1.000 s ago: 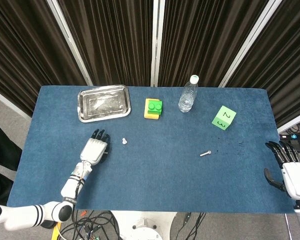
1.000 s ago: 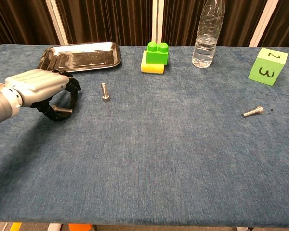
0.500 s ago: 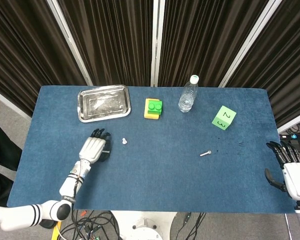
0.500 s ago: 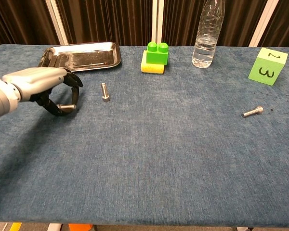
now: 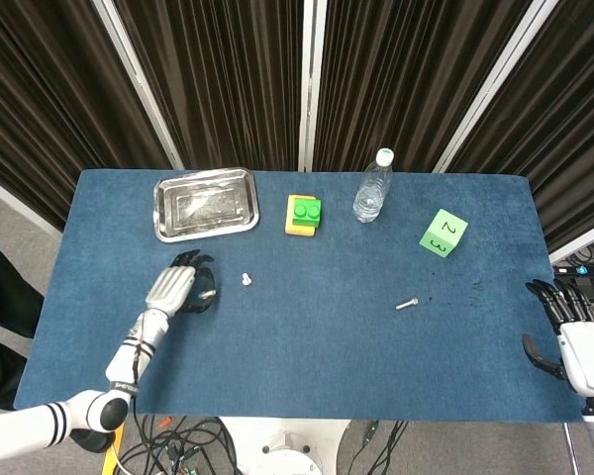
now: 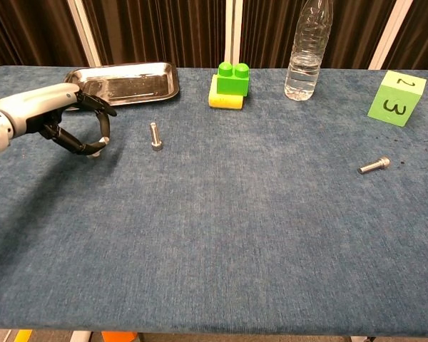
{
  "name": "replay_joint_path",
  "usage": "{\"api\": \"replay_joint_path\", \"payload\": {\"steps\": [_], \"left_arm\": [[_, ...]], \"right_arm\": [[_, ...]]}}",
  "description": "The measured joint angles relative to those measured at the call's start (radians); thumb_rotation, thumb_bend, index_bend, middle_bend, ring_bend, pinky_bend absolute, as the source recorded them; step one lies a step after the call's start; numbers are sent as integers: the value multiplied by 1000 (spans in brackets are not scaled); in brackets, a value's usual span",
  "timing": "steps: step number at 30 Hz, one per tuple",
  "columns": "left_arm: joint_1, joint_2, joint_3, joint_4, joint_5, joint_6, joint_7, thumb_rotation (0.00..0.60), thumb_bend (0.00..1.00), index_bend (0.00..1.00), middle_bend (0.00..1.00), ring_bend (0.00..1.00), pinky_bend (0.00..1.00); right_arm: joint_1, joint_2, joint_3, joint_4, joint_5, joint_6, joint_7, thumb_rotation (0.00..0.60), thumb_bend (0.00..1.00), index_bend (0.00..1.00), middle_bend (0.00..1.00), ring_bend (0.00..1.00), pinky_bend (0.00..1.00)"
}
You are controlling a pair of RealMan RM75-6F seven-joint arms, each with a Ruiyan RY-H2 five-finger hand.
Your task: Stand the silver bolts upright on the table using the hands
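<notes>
One silver bolt (image 6: 155,135) stands upright on its head on the blue table, left of centre; the head view shows this bolt (image 5: 247,280) from above. My left hand (image 6: 65,121) hovers to its left, a short gap away, with fingers loosely curved and a silver bolt between them; it shows as the left hand (image 5: 182,287) from above. A third silver bolt (image 6: 374,165) lies on its side at the right, seen from above as the lying bolt (image 5: 407,304). My right hand (image 5: 572,332) hangs off the table's right edge, fingers spread, holding nothing.
A steel tray (image 5: 204,203) sits at the back left, just behind my left hand. A green and yellow block (image 5: 303,215), a water bottle (image 5: 373,188) and a green numbered cube (image 5: 443,233) line the back of the blue table (image 5: 317,366).
My left hand has risen and turned so its fingers curve downward. The bolts on the table and the right hand have not moved.
</notes>
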Motion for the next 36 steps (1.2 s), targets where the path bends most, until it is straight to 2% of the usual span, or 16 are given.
{"api": "replay_joint_path", "payload": {"steps": [8, 14, 23, 36], "left_arm": [[23, -45, -18, 89, 50, -10, -240, 600, 392, 516, 158, 0, 0], [43, -89, -23, 186, 97, 2, -368, 600, 395, 522, 159, 0, 0], [70, -143, -11, 287, 148, 44, -451, 600, 392, 516, 160, 0, 0], [98, -160, 7, 324, 199, 93, -487, 600, 392, 482, 160, 0, 0]], "right_arm": [[-5, 3, -1, -8, -4, 8, -6, 600, 320, 111, 119, 0, 0], [-5, 3, -1, -7, -6, 9, -5, 600, 320, 111, 119, 0, 0], [-5, 3, 1, -5, -5, 10, -4, 600, 320, 111, 119, 0, 0], [-5, 4, 1, -6, -5, 10, -3, 600, 320, 111, 119, 0, 0]]}}
